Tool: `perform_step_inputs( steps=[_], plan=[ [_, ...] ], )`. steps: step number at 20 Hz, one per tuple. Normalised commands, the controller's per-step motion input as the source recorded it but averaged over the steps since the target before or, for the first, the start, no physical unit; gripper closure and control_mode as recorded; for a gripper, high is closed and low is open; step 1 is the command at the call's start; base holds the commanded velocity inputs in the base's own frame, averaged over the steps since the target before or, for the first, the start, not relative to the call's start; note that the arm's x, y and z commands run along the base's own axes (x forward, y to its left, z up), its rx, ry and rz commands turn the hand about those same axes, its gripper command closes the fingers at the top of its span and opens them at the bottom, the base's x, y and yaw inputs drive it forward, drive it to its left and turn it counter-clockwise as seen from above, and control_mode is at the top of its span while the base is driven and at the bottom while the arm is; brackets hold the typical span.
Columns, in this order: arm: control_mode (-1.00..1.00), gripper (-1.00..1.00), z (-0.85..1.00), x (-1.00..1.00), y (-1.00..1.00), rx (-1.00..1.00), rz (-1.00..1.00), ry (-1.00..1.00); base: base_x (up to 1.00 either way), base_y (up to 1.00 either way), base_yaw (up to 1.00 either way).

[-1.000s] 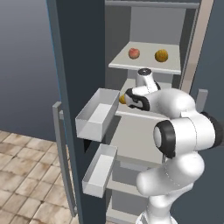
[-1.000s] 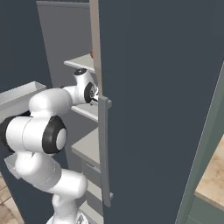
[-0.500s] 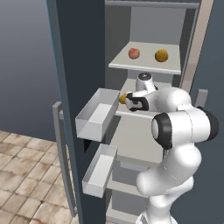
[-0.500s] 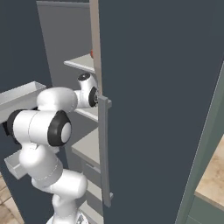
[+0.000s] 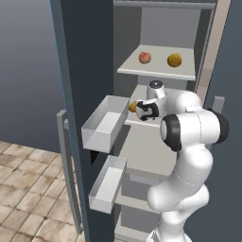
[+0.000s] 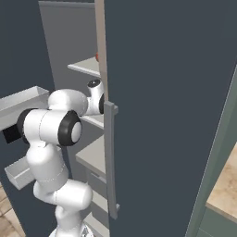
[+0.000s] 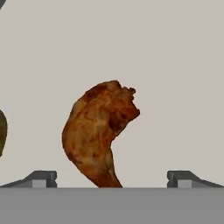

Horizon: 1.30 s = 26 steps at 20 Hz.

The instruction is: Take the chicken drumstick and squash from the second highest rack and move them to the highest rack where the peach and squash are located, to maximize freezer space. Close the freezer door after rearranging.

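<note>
The chicken drumstick (image 7: 99, 135), brown and glazed, lies on the pale floor of the second highest rack (image 5: 140, 123). My gripper (image 7: 113, 179) is open just above it, one finger on each side of its thin end. In the left base view the gripper (image 5: 142, 111) reaches into that rack next to the yellow squash (image 5: 133, 107), and the hand hides the drumstick. A dark sliver of that squash (image 7: 1, 138) shows at the left edge of the hand view. On the highest rack (image 5: 156, 71) sit the peach (image 5: 145, 57) and another squash (image 5: 174, 60).
The freezer door (image 5: 80, 71) stands open on the left with its long handle (image 5: 68, 175). Two pale drawers (image 5: 105, 124) (image 5: 108, 184) jut out below and left of my hand. A second dark door (image 6: 162, 115) with a handle (image 6: 110, 157) blocks the right side.
My hand has edged a little lower and deeper into the second highest rack, and the elbow has swung in behind it. The food has not moved.
</note>
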Motion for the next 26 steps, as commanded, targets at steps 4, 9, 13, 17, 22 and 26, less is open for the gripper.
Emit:
perform_step_inputs(
  steps=[4, 9, 13, 17, 22, 26],
  plan=[
    [-1.00, -1.00, -0.13, 0.25, -0.03, 0.00, 0.00, 0.00, 0.00, 0.00, 0.00],
    [-1.00, -1.00, -0.17, 0.26, 0.00, 0.00, 0.00, 0.00, 0.00, 0.00, 0.00],
    [-1.00, -1.00, -0.22, 0.28, 0.00, 0.00, 0.00, 0.00, 0.00, 0.00, 0.00],
    [-1.00, -1.00, -0.28, 0.16, 0.00, 0.00, 0.00, 0.00, 0.00, 0.00, 0.00],
    [-1.00, 1.00, -0.53, -0.10, 0.00, 0.00, 0.00, 0.00, 0.00, 0.00, 0.00],
    [-1.00, 1.00, -0.60, -0.26, 0.00, 0.00, 0.00, 0.00, 0.00, 0.00, 0.00]
  ],
)
